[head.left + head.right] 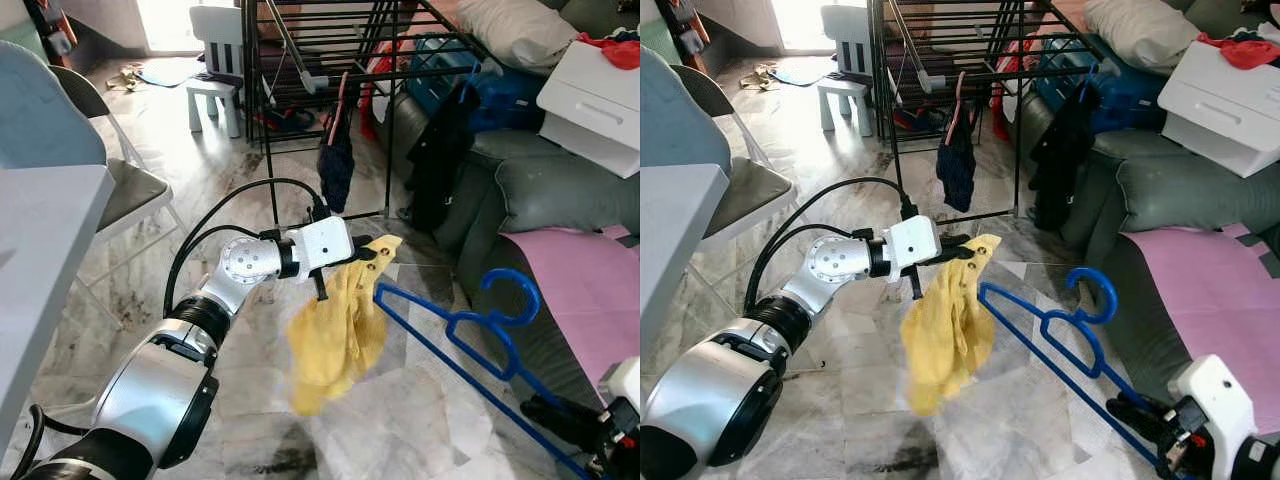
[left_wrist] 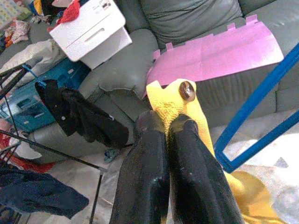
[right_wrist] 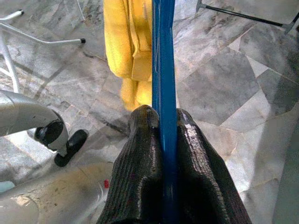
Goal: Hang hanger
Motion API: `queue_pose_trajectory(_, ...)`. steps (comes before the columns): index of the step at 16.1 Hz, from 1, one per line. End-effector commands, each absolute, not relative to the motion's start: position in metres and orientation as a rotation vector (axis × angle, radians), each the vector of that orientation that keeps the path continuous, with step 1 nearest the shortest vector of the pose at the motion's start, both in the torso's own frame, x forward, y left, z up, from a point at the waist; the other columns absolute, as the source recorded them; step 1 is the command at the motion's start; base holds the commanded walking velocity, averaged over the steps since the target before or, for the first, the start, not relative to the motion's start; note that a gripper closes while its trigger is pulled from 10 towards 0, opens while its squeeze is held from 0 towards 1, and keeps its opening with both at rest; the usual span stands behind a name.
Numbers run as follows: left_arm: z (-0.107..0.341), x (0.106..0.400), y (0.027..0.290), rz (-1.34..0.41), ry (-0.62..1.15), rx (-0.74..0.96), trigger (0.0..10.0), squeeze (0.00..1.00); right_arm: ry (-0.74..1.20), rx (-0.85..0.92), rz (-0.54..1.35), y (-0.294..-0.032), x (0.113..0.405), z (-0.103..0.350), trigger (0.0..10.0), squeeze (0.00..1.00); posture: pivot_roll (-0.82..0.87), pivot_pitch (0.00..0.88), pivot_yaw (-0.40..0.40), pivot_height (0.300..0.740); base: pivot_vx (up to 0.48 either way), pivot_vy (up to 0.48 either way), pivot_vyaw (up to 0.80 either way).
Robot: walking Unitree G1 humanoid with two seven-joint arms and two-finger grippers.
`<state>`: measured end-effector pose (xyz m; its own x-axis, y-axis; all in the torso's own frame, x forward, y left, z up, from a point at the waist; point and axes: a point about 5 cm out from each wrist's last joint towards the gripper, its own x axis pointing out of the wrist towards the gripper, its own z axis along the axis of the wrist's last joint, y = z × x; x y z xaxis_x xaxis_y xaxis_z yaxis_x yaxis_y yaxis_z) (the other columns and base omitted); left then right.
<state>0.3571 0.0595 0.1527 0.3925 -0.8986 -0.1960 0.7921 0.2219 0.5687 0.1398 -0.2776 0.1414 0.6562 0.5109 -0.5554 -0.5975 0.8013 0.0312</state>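
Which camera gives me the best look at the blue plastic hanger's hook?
The left eye view: the blue plastic hanger shows hook, shoulder and bar whole beside the yellow cloth. The right eye view shows the same. The right wrist view shows just the bar pinched in the right gripper; the left wrist view, a corner.

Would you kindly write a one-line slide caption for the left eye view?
Left gripper holds up a yellow cloth garment while the right gripper grips a blue plastic hanger beside it.

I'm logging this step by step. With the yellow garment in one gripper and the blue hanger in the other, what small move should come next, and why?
Probably ease the right gripper leftward, so the blue hanger tip enters the yellow garment. The left gripper holds the garment hanging beside that tip.
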Motion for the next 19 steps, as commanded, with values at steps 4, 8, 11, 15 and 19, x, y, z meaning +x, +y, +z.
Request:
queue_pose_trajectory(4, 0.162, 0.365, 0.062, -1.130, -0.194, 0.774, 10.0, 0.00, 0.607, -0.200, 0.663, -0.276, 0.136, 0.146, 10.0, 0.00, -0.08, 0.000, -0.020, 0.740, 0.000, 0.000, 0.00)
queue_pose_trajectory(8, 0.158, 0.368, 0.070, -1.081, -0.158, 0.825, 10.0, 0.00, 0.528, -0.334, 0.409, -0.305, 0.159, 0.151, 10.0, 0.00, -0.08, 0.000, -0.021, 0.740, 0.000, 0.000, 0.00)
queue_pose_trajectory(11, 0.155, 0.367, 0.070, -1.079, -0.153, 0.833, 10.0, 0.00, 0.508, -0.245, 0.578, -0.278, 0.152, 0.154, 10.0, 0.00, -0.08, 0.000, -0.025, 0.740, 0.000, 0.000, 0.00)
queue_pose_trajectory(15, 0.154, 0.366, 0.070, -1.082, -0.162, 0.836, 10.0, 0.00, 0.599, -0.183, 0.735, -0.259, 0.134, 0.141, 10.0, 0.00, -0.08, 0.000, -0.030, 0.740, 0.000, 0.000, 0.00)
queue_pose_trajectory(19, 0.163, 0.365, 0.069, -1.124, -0.212, 0.797, 10.0, 0.00, 0.648, -0.194, 0.702, -0.262, 0.130, 0.128, 10.0, 0.00, -0.08, 0.000, -0.029, 0.740, 0.000, 0.000, 0.00)
